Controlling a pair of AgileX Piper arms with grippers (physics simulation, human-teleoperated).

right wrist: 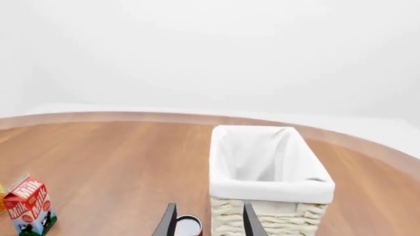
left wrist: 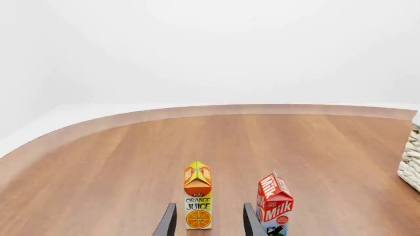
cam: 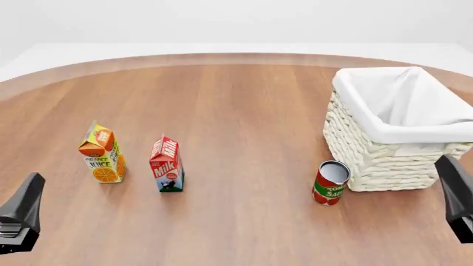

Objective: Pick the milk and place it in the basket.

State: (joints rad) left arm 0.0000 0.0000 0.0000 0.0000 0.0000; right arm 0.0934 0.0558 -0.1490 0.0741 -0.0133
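Observation:
The milk [cam: 167, 164] is a small red gable-top carton standing upright on the wooden table, left of centre. It also shows in the left wrist view [left wrist: 274, 204] and the right wrist view [right wrist: 27, 205]. The basket [cam: 384, 158] is a large cream wicker box with white cloth lining at the right; it also shows in the right wrist view [right wrist: 269, 189]. My left gripper [left wrist: 208, 221] is open and empty, near the table's front left, with its fingers framing the orange juice carton. My right gripper [right wrist: 206, 221] is open and empty, in front of the basket.
An orange juice carton [cam: 102, 153] stands just left of the milk. A tomato sauce can [cam: 329, 183] stands at the basket's front left corner. The table's curved far edge [cam: 221, 57] runs across the back.

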